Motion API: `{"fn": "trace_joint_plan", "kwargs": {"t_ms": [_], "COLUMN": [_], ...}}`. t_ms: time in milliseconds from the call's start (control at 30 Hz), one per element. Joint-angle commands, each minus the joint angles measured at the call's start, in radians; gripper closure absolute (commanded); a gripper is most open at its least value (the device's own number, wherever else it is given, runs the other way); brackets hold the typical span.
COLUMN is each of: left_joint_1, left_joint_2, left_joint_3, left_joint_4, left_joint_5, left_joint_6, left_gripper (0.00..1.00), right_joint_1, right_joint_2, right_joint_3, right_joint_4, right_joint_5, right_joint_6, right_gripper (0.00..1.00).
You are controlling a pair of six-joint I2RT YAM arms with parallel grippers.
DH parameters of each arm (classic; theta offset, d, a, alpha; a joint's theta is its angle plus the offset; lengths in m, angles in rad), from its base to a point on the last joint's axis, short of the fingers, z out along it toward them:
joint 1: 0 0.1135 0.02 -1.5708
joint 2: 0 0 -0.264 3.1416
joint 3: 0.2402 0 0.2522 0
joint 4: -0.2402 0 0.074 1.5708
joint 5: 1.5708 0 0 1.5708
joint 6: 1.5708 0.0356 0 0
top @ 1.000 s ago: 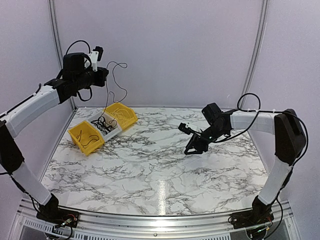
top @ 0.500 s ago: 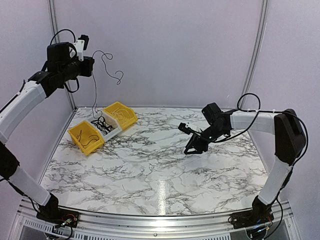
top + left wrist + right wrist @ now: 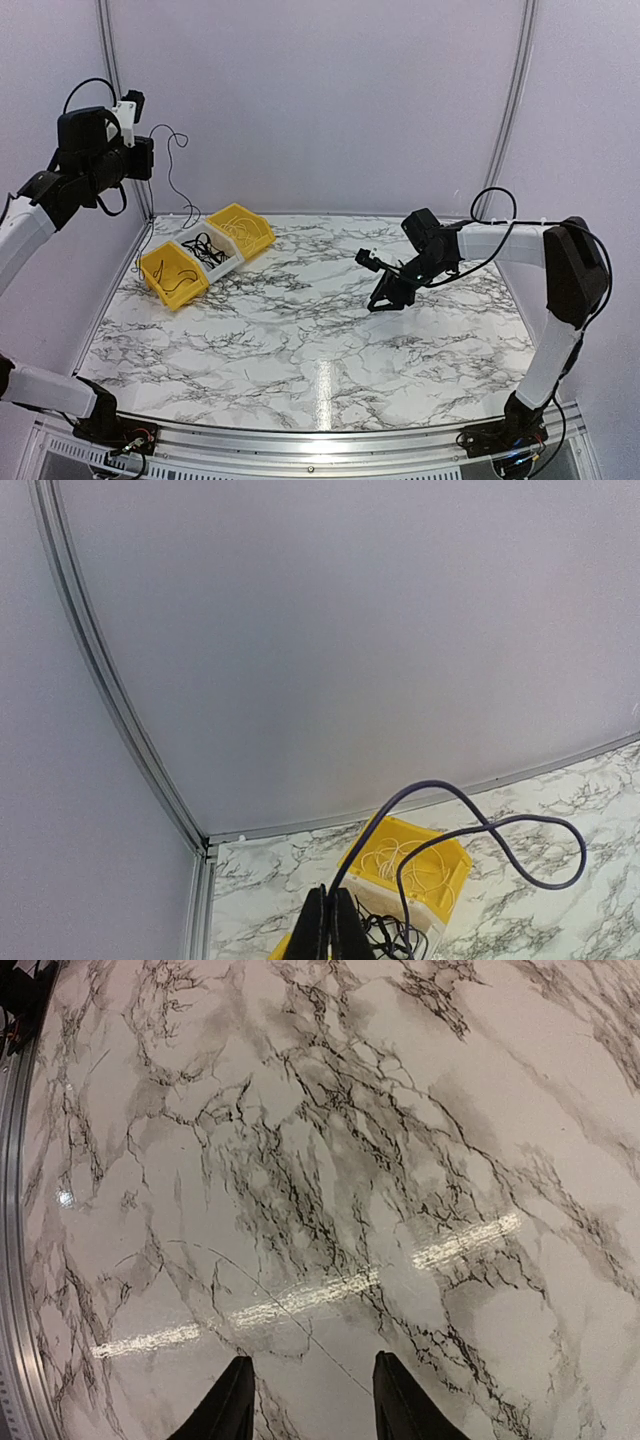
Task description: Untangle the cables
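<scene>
My left gripper is raised high at the far left and is shut on one thin black cable. That cable curls beside the gripper and hangs down to the left edge of the left yellow bin, clear of the clump of black cables in the white middle bin. In the left wrist view the shut fingers pinch the cable, which loops out to the right above the clump. My right gripper is open and empty, low over the marble table; its fingertips show bare table between them.
A yellow bin with a dark wire stands left of the white bin. Another yellow bin to its right holds pale wires. The three bins sit at the table's back left corner, near the wall post.
My left arm has swung to the left with the cable, drawing it further away from the bins. The right gripper has barely moved.
</scene>
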Motion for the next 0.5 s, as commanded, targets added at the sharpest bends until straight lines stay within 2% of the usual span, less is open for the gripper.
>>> {"fn": "trace_joint_plan", "kwargs": {"t_ms": [0,467], "left_joint_1": [0.008,0.055], "left_joint_2": [-0.007,0.031], "left_joint_3": [-0.039,-0.076], "left_joint_4": [-0.041,-0.022], "left_joint_5": [-0.058,-0.077], "left_joint_6": [0.005,-0.018], "left_gripper": [1.0,1.0], "right_joint_1": [0.008,0.011], "right_joint_2": [-0.008,0.007], "right_joint_3": [0.007,0.01], "right_joint_4": [0.008,-0.004], "right_joint_5": [0.011,0.012], "right_joint_6": [-0.016,-0.027], "right_gripper": [0.59,0.59]}}
